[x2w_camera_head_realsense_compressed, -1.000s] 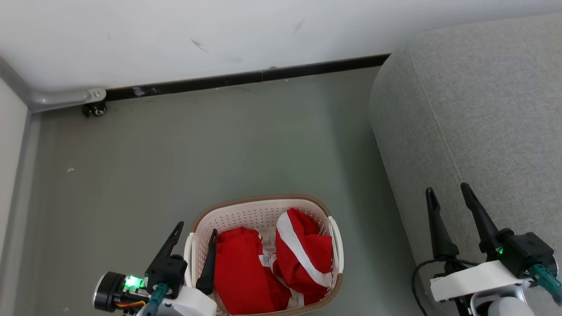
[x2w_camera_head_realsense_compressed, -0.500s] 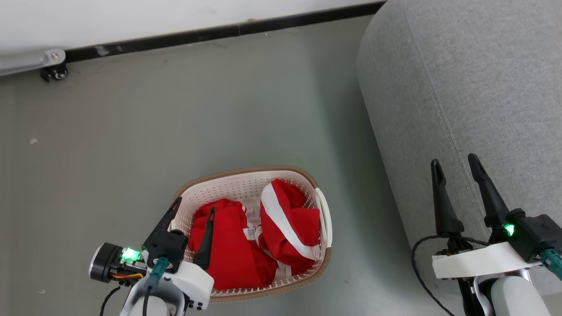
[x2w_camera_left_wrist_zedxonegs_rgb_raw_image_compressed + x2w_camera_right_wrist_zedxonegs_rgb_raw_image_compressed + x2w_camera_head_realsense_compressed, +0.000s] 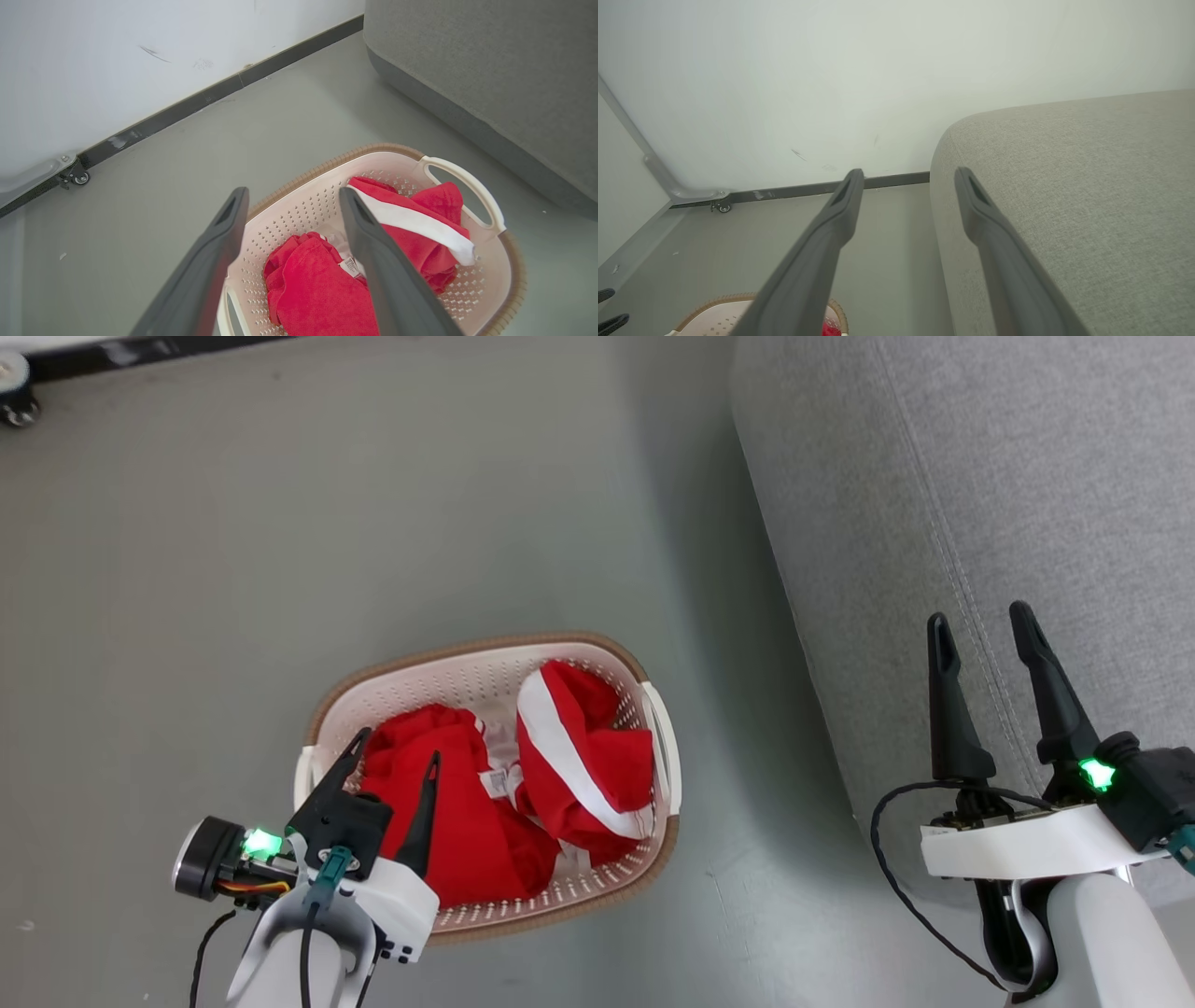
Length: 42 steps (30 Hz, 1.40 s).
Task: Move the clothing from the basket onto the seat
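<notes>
Basket (image 3: 485,644), left of seat (image 3: 934,476): clothing (image 3: 579,765) heaped inside. Left gripper (image 3: 397,747) is held above, fingers (image 3: 422,812) spread, apparently for grasping; right gripper (image 3: 978,616), likewise spread, is held over seat.

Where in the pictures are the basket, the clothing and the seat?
basket (image 3: 439,686): head view, perforated far wall.
clothing (image 3: 476,831): head view, left red garment.
seat (image 3: 980,476): head view, grey top surface.
</notes>
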Available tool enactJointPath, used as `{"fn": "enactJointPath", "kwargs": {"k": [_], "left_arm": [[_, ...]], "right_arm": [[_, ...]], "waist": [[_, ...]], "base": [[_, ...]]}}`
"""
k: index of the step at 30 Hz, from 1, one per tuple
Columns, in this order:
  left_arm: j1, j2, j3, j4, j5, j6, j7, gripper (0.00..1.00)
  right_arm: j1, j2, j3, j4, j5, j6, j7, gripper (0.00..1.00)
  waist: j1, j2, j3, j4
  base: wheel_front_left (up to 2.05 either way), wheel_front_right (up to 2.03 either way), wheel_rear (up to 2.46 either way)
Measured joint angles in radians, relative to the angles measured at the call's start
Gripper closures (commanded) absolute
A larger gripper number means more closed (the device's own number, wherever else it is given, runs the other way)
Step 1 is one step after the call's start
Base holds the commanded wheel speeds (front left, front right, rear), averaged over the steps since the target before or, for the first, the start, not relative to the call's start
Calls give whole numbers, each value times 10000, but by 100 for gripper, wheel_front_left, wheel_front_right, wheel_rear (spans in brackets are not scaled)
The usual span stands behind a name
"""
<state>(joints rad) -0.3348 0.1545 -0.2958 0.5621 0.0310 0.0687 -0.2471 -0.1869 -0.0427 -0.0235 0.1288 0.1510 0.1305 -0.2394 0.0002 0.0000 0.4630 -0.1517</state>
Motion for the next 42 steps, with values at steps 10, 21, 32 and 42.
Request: {"fn": "enactJointPath", "kwargs": {"k": [10, 21, 32, 42], "left_arm": [[-722, 301, -38, 637, 157, -86, -2, 0], [-1480, 458, -123, 1476, 380, -173, 2, 0], [-2174, 656, -209, 2305, 644, -173, 121, 0], [-2733, 719, -284, 2863, 790, -173, 403, 0]], "right_arm": [[-500, 0, 19, -61, 190, 0, -73, 0], [-1131, -2, 295, -236, 347, 0, -102, 0], [-1684, -2, 322, -523, 451, 2, -121, 0], [-1831, -2, 316, -612, 583, 2, -130, 0]], "waist": [[0, 0, 836, -352], [0, 0, 1660, -729], [0, 0, 2375, -1034], [0, 0, 2893, -1239]], "base": [[0, 0, 0], [0, 0, 0], [0, 0, 0], [0, 0, 0]]}}
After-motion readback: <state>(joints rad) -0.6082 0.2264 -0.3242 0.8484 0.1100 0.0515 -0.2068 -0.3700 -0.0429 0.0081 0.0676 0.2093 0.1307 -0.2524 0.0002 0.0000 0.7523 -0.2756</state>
